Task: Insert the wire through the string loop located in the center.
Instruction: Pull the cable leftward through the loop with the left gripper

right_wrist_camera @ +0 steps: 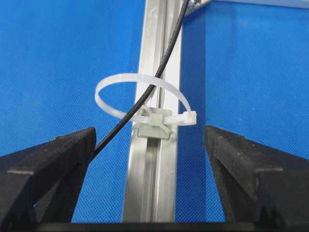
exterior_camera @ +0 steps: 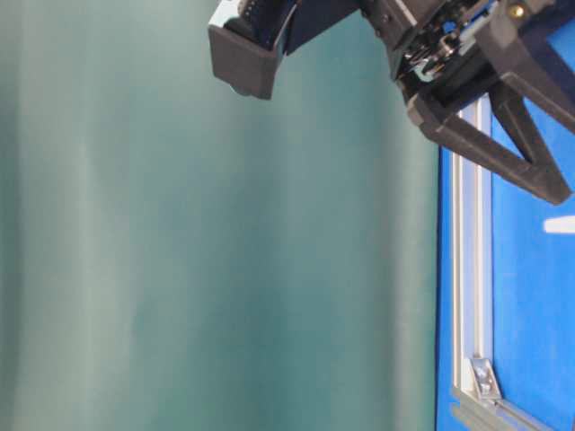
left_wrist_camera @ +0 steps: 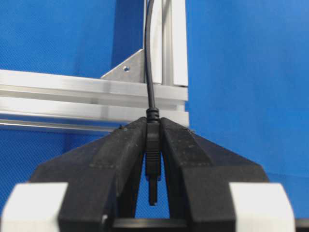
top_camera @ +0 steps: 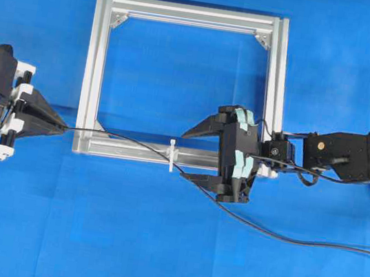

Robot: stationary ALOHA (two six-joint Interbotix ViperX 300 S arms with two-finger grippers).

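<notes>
The wire runs from my left gripper rightward over the silver frame's near bar. It passes through the white string loop and trails off right under the right arm. In the left wrist view my left gripper is shut on the wire's dark plug, whose tip points back between the fingers. My right gripper stands open just right of the loop, astride the bar. The right wrist view shows the loop standing on the bar with the wire threaded through it, ahead of the open right gripper.
The square aluminium frame has triangular corner brackets and lies on a blue cloth. The table-level view shows the right gripper's fingers above a frame bar, against a teal backdrop. The arm's own black cables hang near the right wrist.
</notes>
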